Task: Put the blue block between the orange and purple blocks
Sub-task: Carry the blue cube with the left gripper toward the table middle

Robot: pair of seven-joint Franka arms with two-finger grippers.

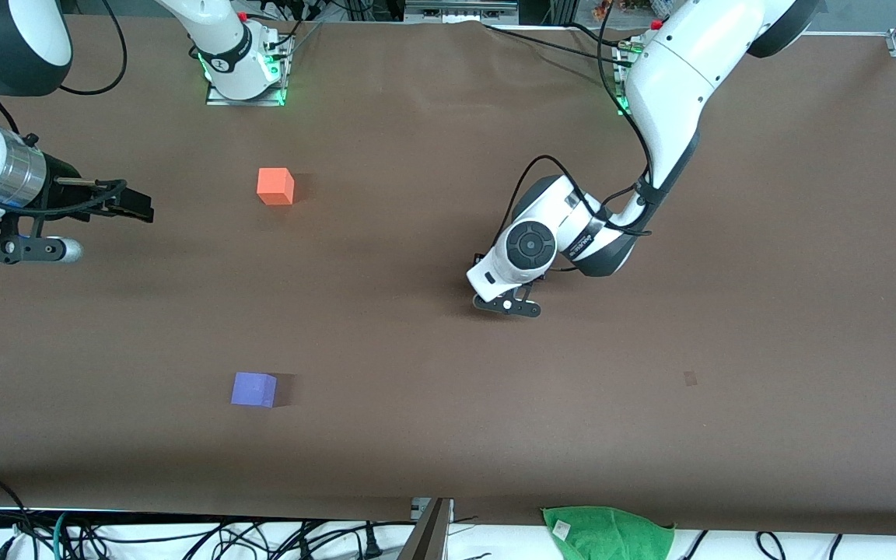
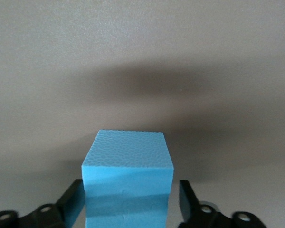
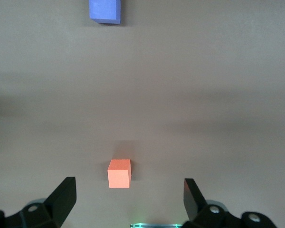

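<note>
Eyes on the blue block (image 2: 128,147) first: looks like a light, matte foam cube, pebbled on top, stiff enough to keep crisp edges, probably dentable under a hard squeeze, not slippery. Best taken across two flat opposite sides, low and square, exactly the spot straddled now by the left tool (image 2: 130,187). Reads as released rather than clamped: leaves a sliver of worktop (image 2: 142,57) showing between one finger (image 2: 186,199) and the cube's side, while seeming to touch on the other. Appears to rest on the worktop right under the left wrist, well toward the left arm's end from the orange block (image 1: 275,187) and the purple block (image 1: 253,390), so not yet between them. Moving outward: finds orange farther from the front camera, purple nearer, well apart, with bare brown surface in the gap. Catches the right tool (image 1: 141,208) hovering over the right arm's end, waiting, fingers spread wide, nothing held. Now the views: hides the blue cube completely in the front view, beneath the left wrist, yet lays out the whole target gap; delivers the cube and the finger contact only in the left wrist view, without either neighbour; frames orange and purple together in the right wrist view, but no blue.
</note>
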